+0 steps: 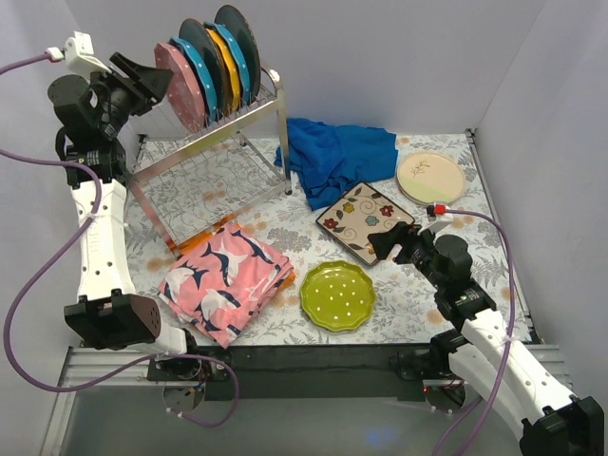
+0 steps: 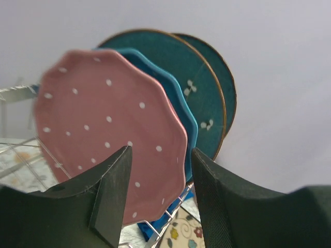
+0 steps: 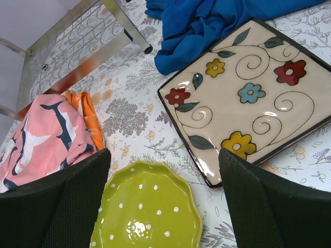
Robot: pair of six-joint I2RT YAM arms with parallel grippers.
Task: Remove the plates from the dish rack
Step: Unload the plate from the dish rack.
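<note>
1. The dish rack (image 1: 214,142) stands at the far left of the table, close to both the left wall (image 1: 28,28) and the back wall.
2. Its plates stand on edge in a tight row on the upper tier. Nearest the left arm is the pink dotted plate (image 2: 103,124), then a blue scalloped plate (image 2: 177,106) and a dark teal plate (image 2: 196,77) with small white sprigs. An orange plate (image 1: 228,71) sits further along the row.
3. The left gripper (image 2: 161,155) is up at the rack's left end, hemmed between the wall and the row. Its jaws are apart and still short of the pink plate's rim. One finger (image 2: 116,181) overlaps the plate's face, and a sliver of gap shows at the other, so the rim is not clamped.
4. The right gripper (image 3: 164,152) hangs spread wide over the flowered table cover (image 1: 418,285), gripping nothing.
5. Three plates lie flat on the table: a yellow-green dotted plate (image 3: 147,212), a square floral plate (image 3: 248,93) and a round cream plate (image 1: 430,178) near the right wall. The right gripper hangs over the square plate's right edge.
6. A rumpled blue cloth (image 1: 337,157) touches the rack's right leg and reaches to the square plate's far edge.
7. A folded pink patterned cloth (image 1: 226,280) lies in front of the rack, near the table's front edge.
8. Bare cover shows under the rack, and also to the right of the green plate.
</note>
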